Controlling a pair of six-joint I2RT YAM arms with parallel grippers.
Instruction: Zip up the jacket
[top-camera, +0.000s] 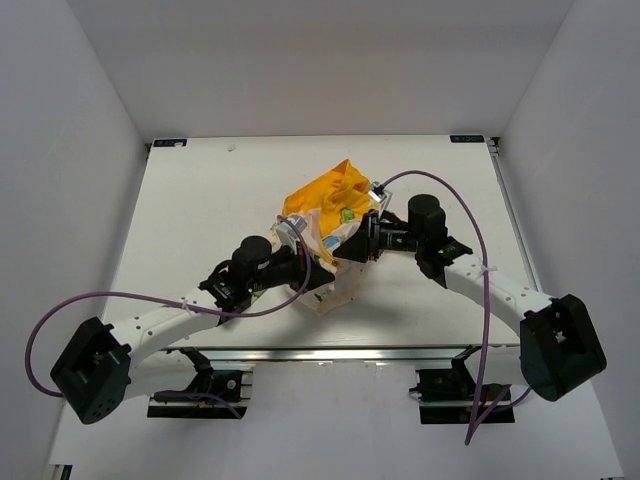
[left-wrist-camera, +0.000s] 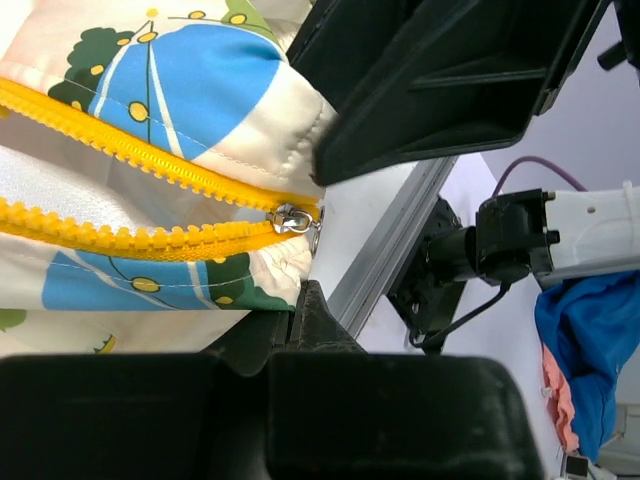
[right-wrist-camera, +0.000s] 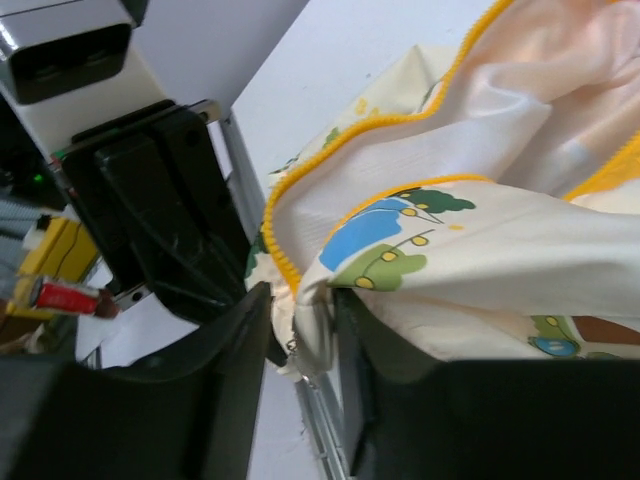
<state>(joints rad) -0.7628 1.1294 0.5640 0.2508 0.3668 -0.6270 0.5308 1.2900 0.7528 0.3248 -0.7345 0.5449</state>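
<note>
The jacket (top-camera: 335, 245) lies bunched mid-table, its yellow hood (top-camera: 335, 192) at the far side. The left wrist view shows its cream printed fabric (left-wrist-camera: 200, 90) and the yellow zipper (left-wrist-camera: 140, 235), whose two rows meet at a metal slider (left-wrist-camera: 293, 218) near the hem. My left gripper (left-wrist-camera: 302, 298) is shut, with the hem corner pinched at its tips. My right gripper (right-wrist-camera: 300, 315) stands open, the hem and a small metal pull (right-wrist-camera: 296, 345) hanging between its fingers (right-wrist-camera: 245, 335). Both grippers (top-camera: 318, 272) (top-camera: 352, 248) meet at the jacket's near end.
The white table (top-camera: 200, 220) ends in an aluminium rail (left-wrist-camera: 390, 250) a little nearer than the jacket's hem. The other arm's black gripper body (left-wrist-camera: 440, 80) crowds in close. Blue cloth (left-wrist-camera: 590, 340) lies off the table. White walls enclose the three far sides.
</note>
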